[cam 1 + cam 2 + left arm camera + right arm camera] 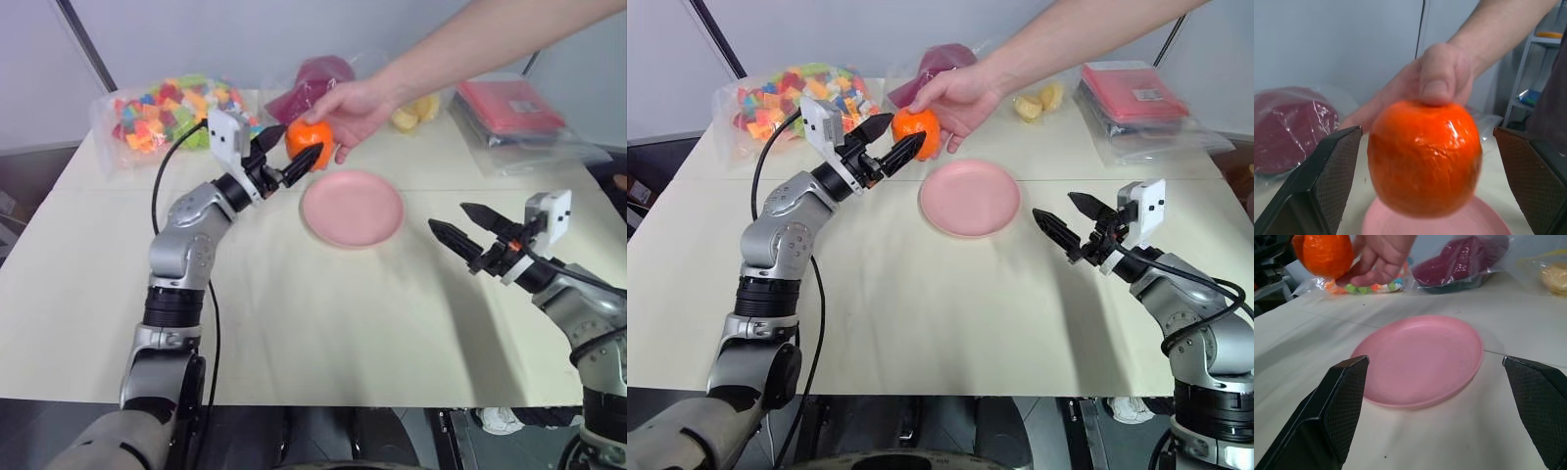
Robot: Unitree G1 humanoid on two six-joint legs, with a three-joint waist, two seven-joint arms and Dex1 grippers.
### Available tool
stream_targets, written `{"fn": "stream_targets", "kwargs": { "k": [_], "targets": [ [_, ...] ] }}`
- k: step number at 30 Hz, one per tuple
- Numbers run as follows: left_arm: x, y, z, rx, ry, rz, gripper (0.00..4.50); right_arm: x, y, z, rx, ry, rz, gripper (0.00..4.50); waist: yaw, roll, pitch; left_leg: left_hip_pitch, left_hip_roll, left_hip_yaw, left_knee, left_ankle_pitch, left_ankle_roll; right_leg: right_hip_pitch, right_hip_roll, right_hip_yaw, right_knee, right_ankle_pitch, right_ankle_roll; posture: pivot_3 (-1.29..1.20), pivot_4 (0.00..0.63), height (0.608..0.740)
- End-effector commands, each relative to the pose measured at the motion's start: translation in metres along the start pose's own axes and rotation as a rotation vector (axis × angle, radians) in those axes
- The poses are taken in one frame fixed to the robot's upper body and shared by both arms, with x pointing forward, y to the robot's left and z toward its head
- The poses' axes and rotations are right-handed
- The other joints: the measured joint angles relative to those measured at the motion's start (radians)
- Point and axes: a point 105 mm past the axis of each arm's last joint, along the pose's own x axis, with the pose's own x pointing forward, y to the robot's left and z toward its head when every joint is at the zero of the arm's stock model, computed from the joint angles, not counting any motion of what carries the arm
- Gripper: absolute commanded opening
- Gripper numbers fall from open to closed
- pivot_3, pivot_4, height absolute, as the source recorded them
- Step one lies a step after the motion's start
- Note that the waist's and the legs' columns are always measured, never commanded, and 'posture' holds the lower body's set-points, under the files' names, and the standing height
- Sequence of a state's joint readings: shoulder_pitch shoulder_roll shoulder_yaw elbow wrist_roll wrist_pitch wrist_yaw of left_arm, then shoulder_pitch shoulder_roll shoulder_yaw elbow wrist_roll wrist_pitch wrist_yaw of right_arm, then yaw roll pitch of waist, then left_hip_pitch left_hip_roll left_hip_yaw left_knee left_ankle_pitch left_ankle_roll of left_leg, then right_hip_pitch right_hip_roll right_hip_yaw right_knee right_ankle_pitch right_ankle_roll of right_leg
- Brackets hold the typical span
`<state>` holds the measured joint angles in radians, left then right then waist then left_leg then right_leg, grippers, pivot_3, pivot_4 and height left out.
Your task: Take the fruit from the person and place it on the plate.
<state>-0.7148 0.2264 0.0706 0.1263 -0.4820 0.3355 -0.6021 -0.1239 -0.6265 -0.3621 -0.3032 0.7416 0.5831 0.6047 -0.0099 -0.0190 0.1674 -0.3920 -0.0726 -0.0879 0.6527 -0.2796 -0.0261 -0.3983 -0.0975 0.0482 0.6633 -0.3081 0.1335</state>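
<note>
There was one pink plate [353,209] on the table [294,333], and just beyond its far rim one person's hand [355,111] held one orange fruit [310,138]. Farther behind the plate lay four clear bags: one of coloured blocks [162,113], one dark red [309,83], one of yellow lumps [418,111], one red packet [509,106]. Two grippers were in view, one [290,153] beside the fruit and one [460,228] beside the plate.

A bag of colourful blocks [162,113], a dark red bag [312,83] and a red packet [511,106] lie on the table [323,313]

No legible text, label or number anywhere.
</note>
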Motion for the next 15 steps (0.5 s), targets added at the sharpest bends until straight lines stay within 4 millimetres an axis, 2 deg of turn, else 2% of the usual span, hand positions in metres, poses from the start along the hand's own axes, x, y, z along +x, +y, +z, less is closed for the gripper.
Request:
{"fn": "stream_targets", "kwargs": {
  "k": [1,7,12,15],
  "targets": [
    [0.0097,-0.0044,0.0125,0.048,-0.04,-0.02,4.48,-0.0007,0.0045,0.0126,-0.033,-0.046,0.001,4.5,-0.001,0.0,0.0,0.0,0.0,0.0,0.0,0.0,0.0,0.0,0.0,0.0,0.0,0.0,0.0,0.0,0.15,0.74],
    [0.0151,-0.0062,0.0109,0.059,-0.028,-0.023,4.48,0.0003,0.0025,0.0131,-0.036,-0.055,-0.017,4.5,0.0,0.0,0.0,0.0,0.0,0.0,0.0,0.0,0.0,0.0,0.0,0.0,0.0,0.0,0.0,0.0,0.15,0.74],
    [0.0145,-0.0054,0.0109,0.067,-0.028,-0.022,3.07,0.0009,0.0024,0.0128,-0.036,-0.059,-0.026,4.5,0.0,0.0,0.0,0.0,0.0,0.0,0.0,0.0,0.0,0.0,0.0,0.0,0.0,0.0,0.0,0.0,0.15,0.74],
    [0.0141,-0.0043,0.0115,0.068,-0.029,-0.019,3.05,0.0014,0.0024,0.0126,-0.036,-0.059,-0.029,4.5,0.0,0.0,0.0,0.0,0.0,0.0,0.0,0.0,0.0,0.0,0.0,0.0,0.0,0.0,0.0,0.0,0.15,0.74]
  ]
}}
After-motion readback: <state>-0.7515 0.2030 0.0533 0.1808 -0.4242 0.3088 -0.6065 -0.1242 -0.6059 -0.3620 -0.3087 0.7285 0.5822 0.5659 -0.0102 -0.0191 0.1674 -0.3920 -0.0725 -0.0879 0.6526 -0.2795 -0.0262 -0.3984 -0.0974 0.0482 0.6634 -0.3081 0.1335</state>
